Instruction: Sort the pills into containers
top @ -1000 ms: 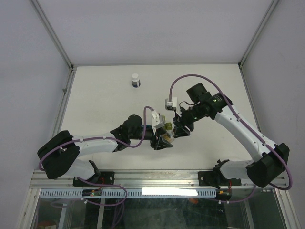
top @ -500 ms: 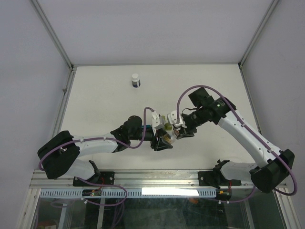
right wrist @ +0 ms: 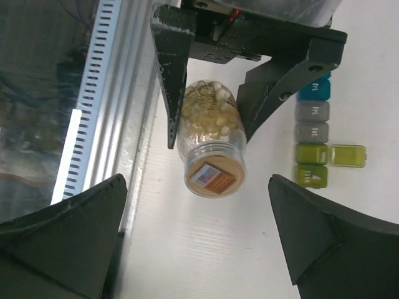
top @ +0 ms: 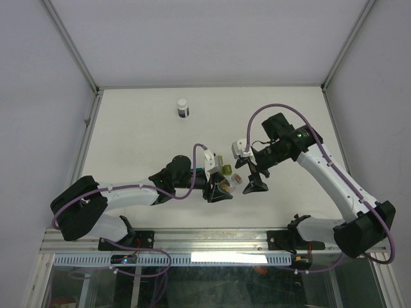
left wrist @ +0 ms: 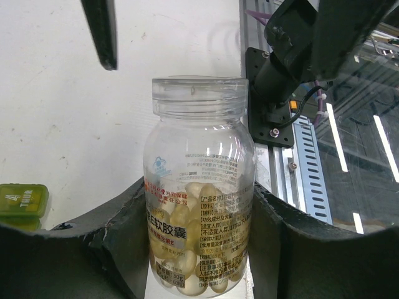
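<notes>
Overhead, the load between the two arms is a mere speck. The left wrist camera fills it in: a clear bottle [left wrist: 198, 187] with a threaded neck pointing out past the fingertips and a printed label. It is packed low with pale cream-yellow pills [left wrist: 190, 230].

Only the right wrist view gives the containers [right wrist: 313, 132] properly, a strip of joined cubes running teal, grey, then green. They lie on the table [right wrist: 206, 249] on the far side of the bottle, just beside it. A yellow-green piece [right wrist: 348, 156] sits against a green cube at the strip's far side. That same view catches an orange-brown disc with a barcode sticker across the bottle's near end.

Now the arms. The left arm [top: 128, 192] stretches low from 8 o'clock toward the table's middle. The left gripper [top: 220, 191] pinches the bottle by its body, one finger on each side. The right arm [top: 327, 174] arcs in from 4 o'clock. The right gripper [top: 253, 184] sits at 3 o'clock of the bottle, spread wide and touching nothing.

A white-capped bottle [top: 183, 108] stands well apart at 11 o'clock.
</notes>
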